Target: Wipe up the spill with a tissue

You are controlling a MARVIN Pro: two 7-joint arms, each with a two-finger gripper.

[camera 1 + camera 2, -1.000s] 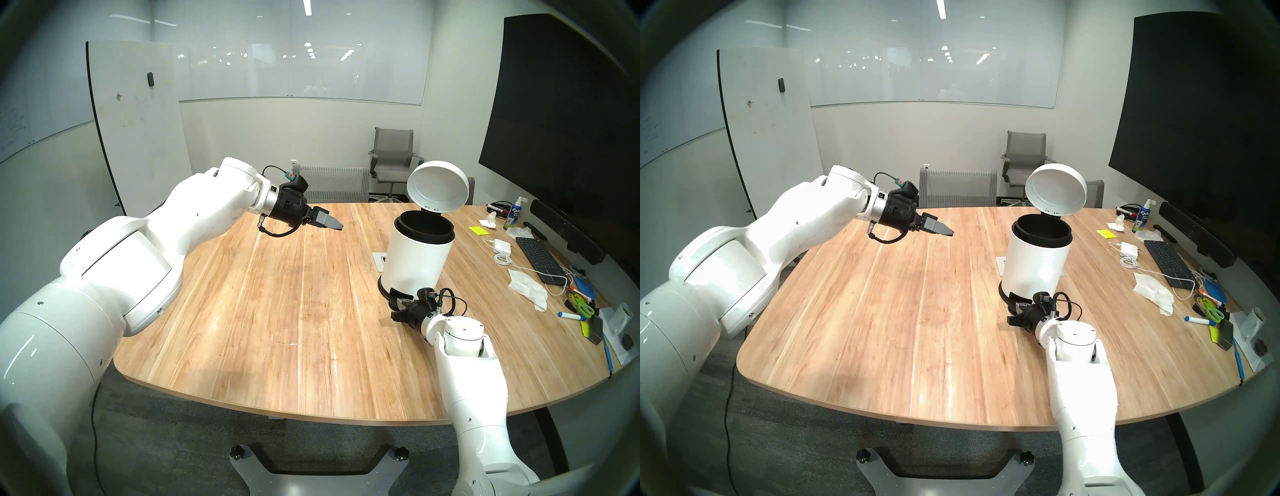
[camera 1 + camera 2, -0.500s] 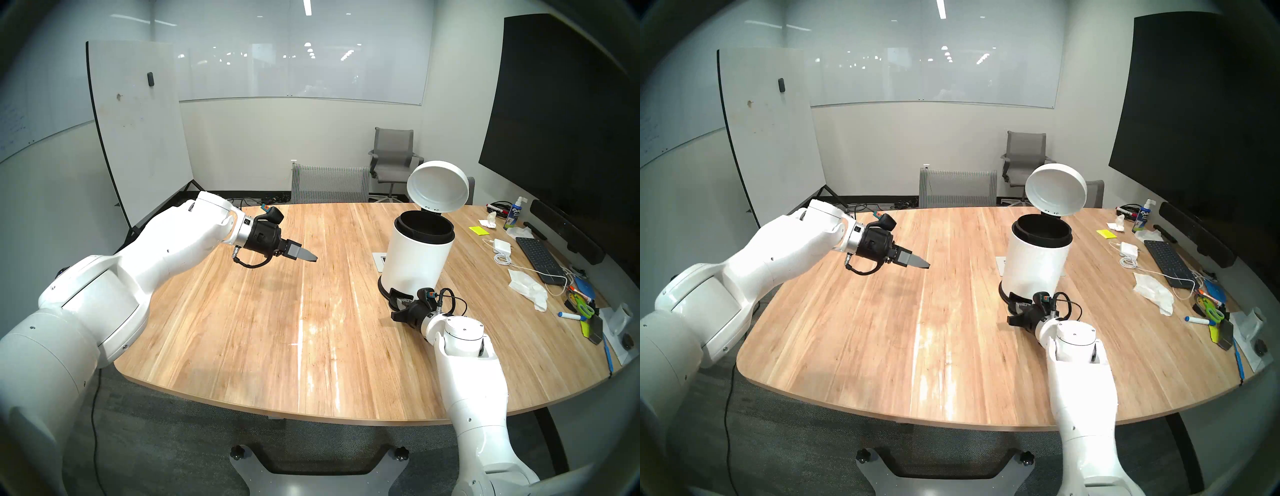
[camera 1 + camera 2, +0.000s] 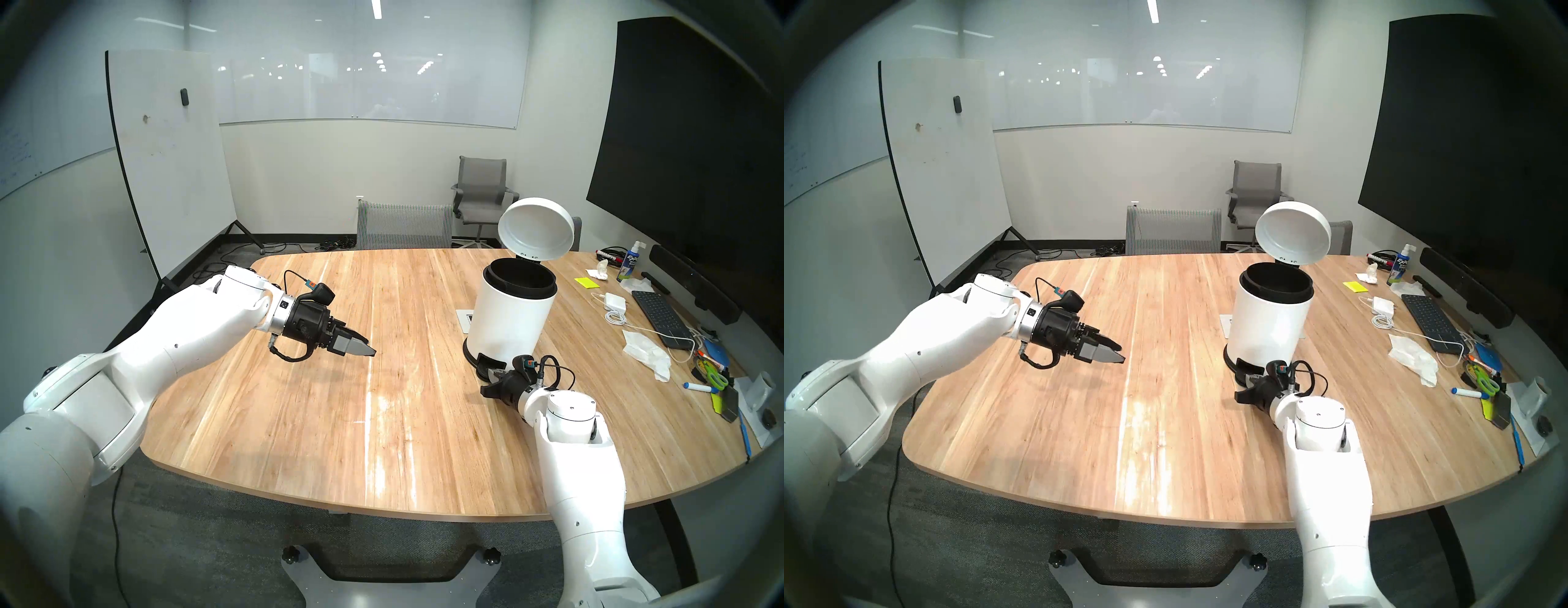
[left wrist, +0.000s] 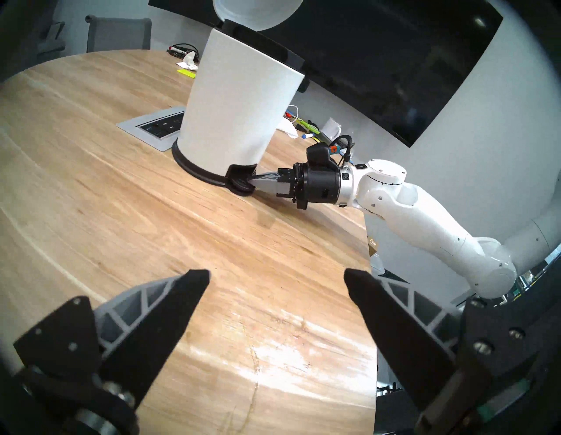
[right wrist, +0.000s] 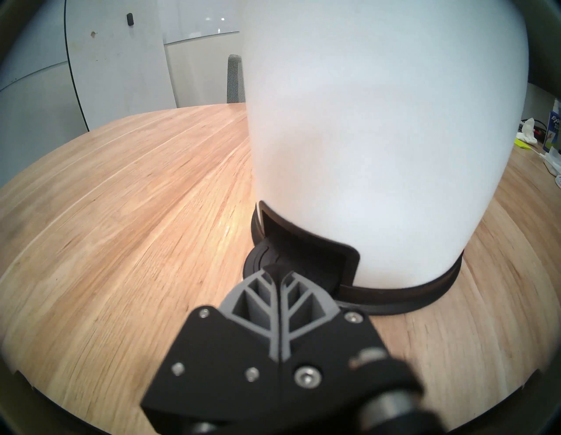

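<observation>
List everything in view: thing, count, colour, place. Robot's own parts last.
table: one, light wood, centre
pedal bin: one, white with black rim, table's right half, lid up
pedal: one, black, bin's base
keyboard: one, black, right edge
crumpled tissue: one, white, beside keyboard
sticky notes: one pad, yellow, far right
spray bottle: one, white and blue, far right
left claw: open, empty, above table
right claw: shut, tips on pedal

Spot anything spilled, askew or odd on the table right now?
No dark spill shows. A pale streaky patch marks the table mid-front. The bin stands lid-up, the shut right gripper on its pedal. Crumpled tissues lie at right.
</observation>
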